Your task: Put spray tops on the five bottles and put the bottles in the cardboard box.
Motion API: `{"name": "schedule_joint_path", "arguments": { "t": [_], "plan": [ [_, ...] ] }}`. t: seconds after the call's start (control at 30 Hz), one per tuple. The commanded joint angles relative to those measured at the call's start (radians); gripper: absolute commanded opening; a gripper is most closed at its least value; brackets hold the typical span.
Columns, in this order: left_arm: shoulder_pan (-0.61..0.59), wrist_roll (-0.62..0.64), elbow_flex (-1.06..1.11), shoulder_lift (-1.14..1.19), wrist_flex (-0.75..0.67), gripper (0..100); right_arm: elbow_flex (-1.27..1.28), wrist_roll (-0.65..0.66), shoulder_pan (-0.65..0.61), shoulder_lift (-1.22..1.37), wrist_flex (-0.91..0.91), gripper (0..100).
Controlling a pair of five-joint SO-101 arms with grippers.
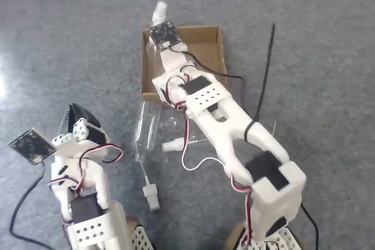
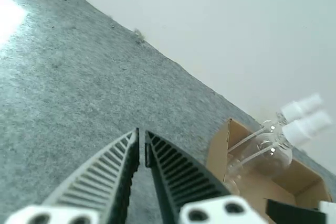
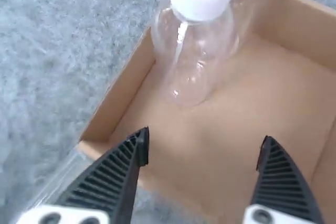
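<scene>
The left gripper (image 2: 140, 136) is pinched shut on nothing. Off to its right a bottle (image 1: 146, 128) lies flat on the table (image 1: 70, 39), a loose spray top (image 1: 151, 196) near its neck. The right gripper (image 3: 203, 145) hangs spread wide over the cardboard box (image 3: 118, 100) — a capped bottle (image 3: 194, 61) stands in the corner just beyond its fingertips.

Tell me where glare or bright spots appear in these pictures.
High view: a bright patch on the table at the picture's left edge. Left wrist view: a similar patch on the table, and small glints on the bottles in the box. Right wrist view: a small glint on the bottle.
</scene>
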Motion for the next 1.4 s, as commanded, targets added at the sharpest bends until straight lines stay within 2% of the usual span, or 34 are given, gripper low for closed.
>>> {"name": "schedule_joint_path", "arguments": {
  "t": [0.0,0.27,0.47,0.8,1.03,1.23,1.37],
  "plan": [
    [-0.006,-0.006,-0.010,-0.015,-0.012,2,-0.008,0.012,-0.005,-0.124,0.073,28.9],
    [-0.009,-0.006,-0.010,-0.015,-0.011,2,-0.008,0.017,-0.004,-0.236,0.213,29.2],
    [-0.058,-0.006,-0.010,-0.015,-0.014,2,-0.008,0.029,0.001,-0.418,0.377,29.2],
    [-0.061,-0.006,-0.010,-0.017,-0.014,2,-0.008,0.238,0.010,-0.674,0.670,29.2],
    [-0.057,-0.006,-0.010,-0.017,-0.014,2,-0.006,0.315,0.012,-0.748,0.883,29.2],
    [-0.057,-0.006,-0.010,-0.017,-0.014,2,-0.003,0.391,0.005,-0.748,0.949,29.2],
    [-0.058,-0.006,-0.010,-0.017,-0.014,2,0.084,0.404,-0.031,-0.748,0.889,29.2]
  ]
}}
